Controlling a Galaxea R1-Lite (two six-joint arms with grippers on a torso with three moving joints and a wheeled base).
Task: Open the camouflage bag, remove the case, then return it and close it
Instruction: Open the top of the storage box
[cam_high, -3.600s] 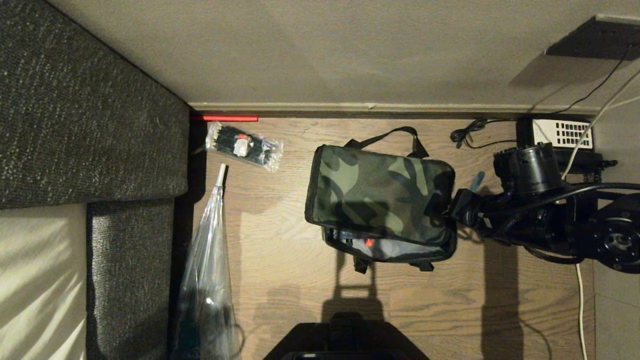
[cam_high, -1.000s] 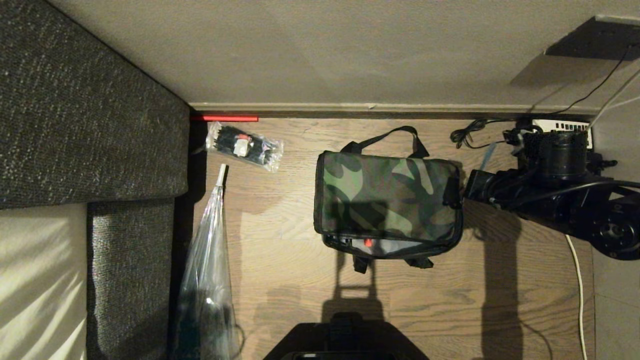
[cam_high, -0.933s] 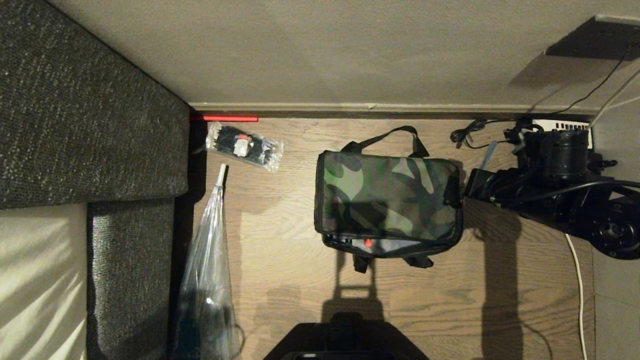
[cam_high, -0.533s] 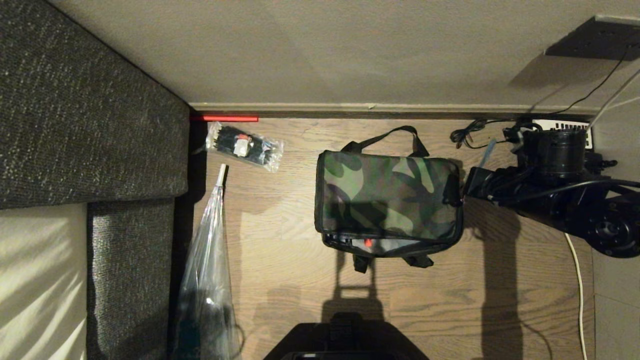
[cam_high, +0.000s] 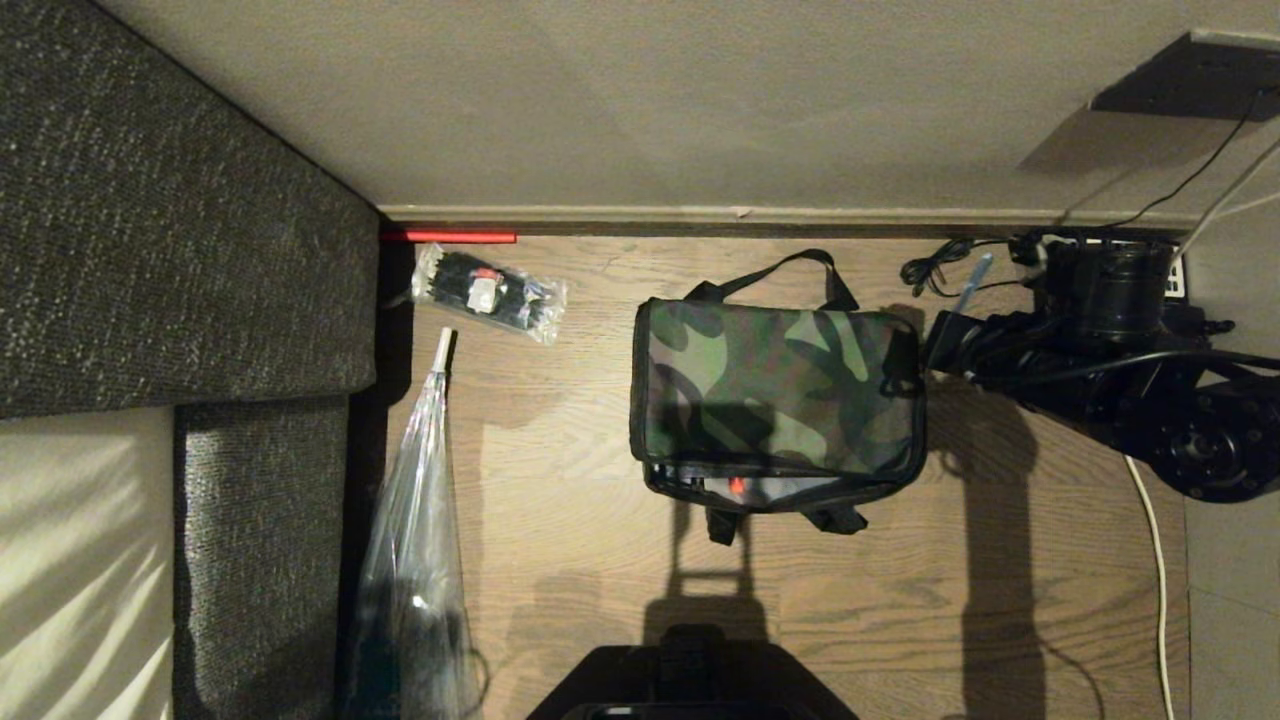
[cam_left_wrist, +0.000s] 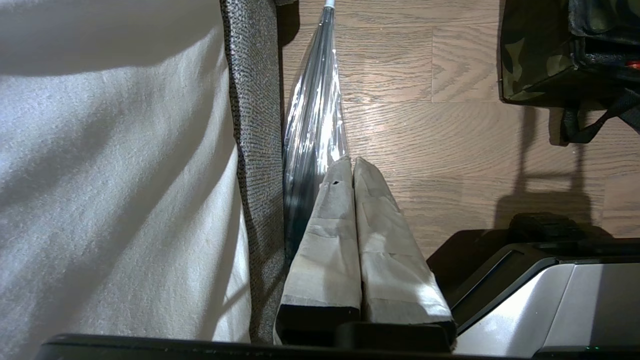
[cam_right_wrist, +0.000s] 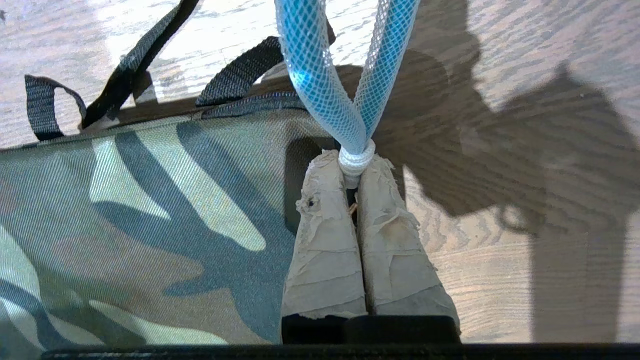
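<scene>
Right end effector (cam_right_wrist: 352, 192): clenched on blue mesh zipper loop (cam_right_wrist: 320, 75), at right end of camouflage bag (cam_high: 775, 390) on floor. Keep pull low, along zipper track. Left end effector (cam_left_wrist: 352, 172): closed, parked.

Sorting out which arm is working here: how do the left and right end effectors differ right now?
The right end effector is at the camouflage bag, at its right end; the left end effector hangs over bare floor beside a clear plastic sleeve. The right pinches a blue mesh loop; the left holds nothing. Both have taped fingers pressed together.
</scene>
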